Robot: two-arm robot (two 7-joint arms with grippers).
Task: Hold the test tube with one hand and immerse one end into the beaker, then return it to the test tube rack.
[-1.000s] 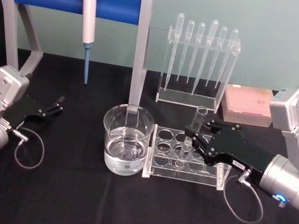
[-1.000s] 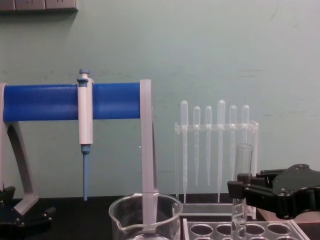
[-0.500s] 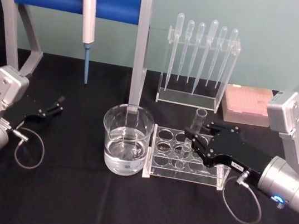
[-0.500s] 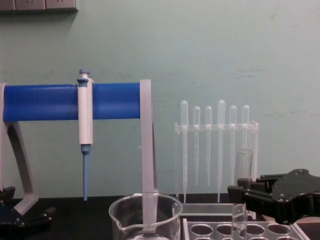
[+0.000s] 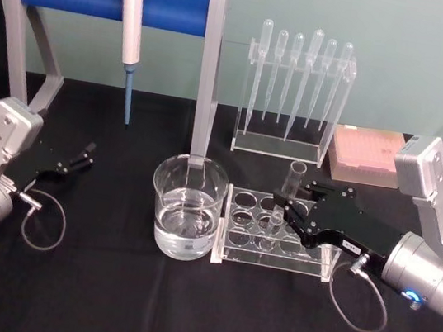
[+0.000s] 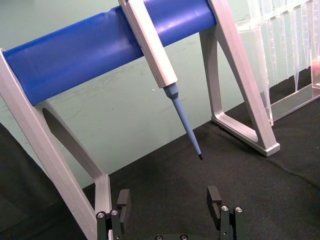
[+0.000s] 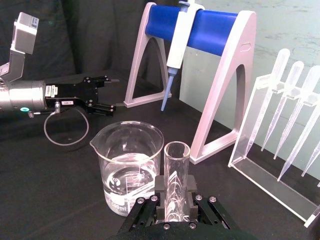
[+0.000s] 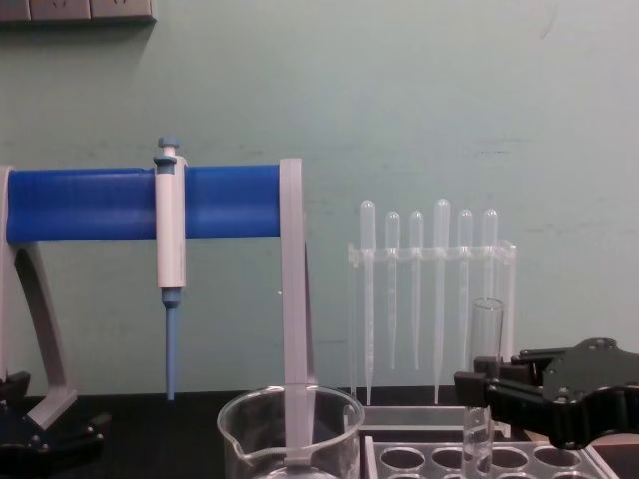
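Left black two-jaw gripper (image 6: 170, 207) jaws apart over black tablecloth (image 6: 240, 180), white-and-blue pipettor (image 6: 162, 72) hanging on blue-barred grey stand (image 6: 100, 47), clear rack of frosted plastic pipettes (image 6: 285, 45) beyond

- My right gripper (image 5: 282, 206) is black, on a silver wrist.
- Test tube (image 5: 291, 185) and beaker (image 5: 187, 203) are clear glass.
- Upper left, the pipettor (image 5: 130, 23) is white and blue.
- The tablecloth (image 5: 101, 298) is black.

Lab: pipettes (image 5: 301, 82), pipettor (image 5: 131, 19), beaker (image 5: 188, 207).
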